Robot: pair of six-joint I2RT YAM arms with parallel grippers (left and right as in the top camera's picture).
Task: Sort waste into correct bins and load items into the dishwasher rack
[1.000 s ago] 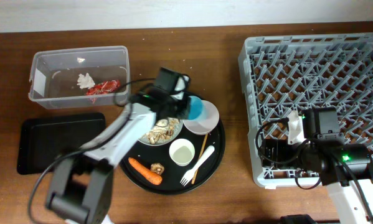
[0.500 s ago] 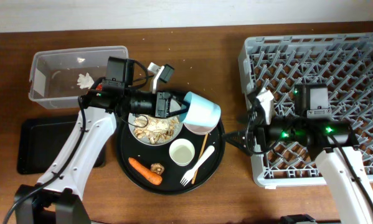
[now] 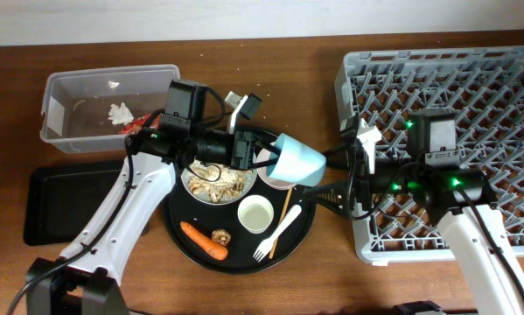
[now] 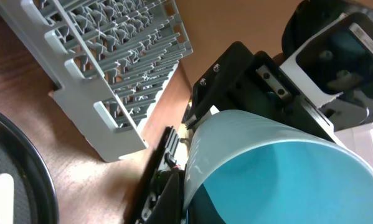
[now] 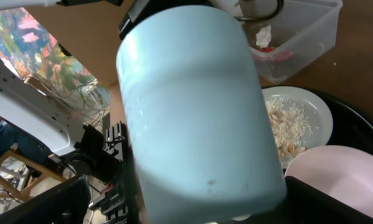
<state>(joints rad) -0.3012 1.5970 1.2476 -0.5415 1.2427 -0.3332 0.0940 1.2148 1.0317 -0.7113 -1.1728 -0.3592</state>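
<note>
My left gripper is shut on the rim of the light blue cup and holds it tilted in the air over the round tray's right side. The cup fills the left wrist view and the right wrist view. My right gripper is open, its fingers on either side of the cup's base. The grey dishwasher rack stands at the right. The clear tub holds the red wrapper and the white tissue. The shallow black tray lies below it.
The round black tray carries a bowl of food scraps, a saucer, a small white cup, a chopstick, a fork, a carrot and a brown lump.
My left gripper lifted the blue cup off the round tray and carried it right. My right gripper came left off the rack and now has its fingers around the cup's base.
</note>
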